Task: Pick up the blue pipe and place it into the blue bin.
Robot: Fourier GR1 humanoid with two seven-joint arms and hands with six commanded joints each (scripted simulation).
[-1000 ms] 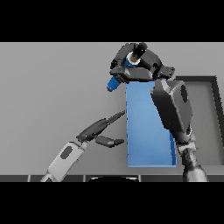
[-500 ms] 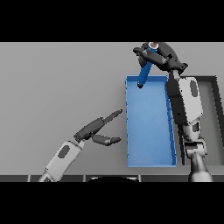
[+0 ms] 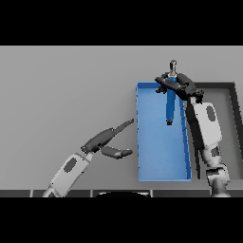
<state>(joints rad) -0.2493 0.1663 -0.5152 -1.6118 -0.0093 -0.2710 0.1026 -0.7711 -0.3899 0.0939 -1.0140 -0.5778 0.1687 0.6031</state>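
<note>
Right hand (image 3: 178, 86), fingers curled round the blue pipe (image 3: 170, 105), has swung it over the blue bin (image 3: 161, 156).

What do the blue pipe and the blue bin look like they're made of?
The blue pipe, held in the right hand, looks like matte plastic, though painted metal is possible: even colour, no shine, with a grey, metal-looking tip at one end. The blue bin also looks like plastic: thin upright walls, flat uniform blue, no gloss.
</note>
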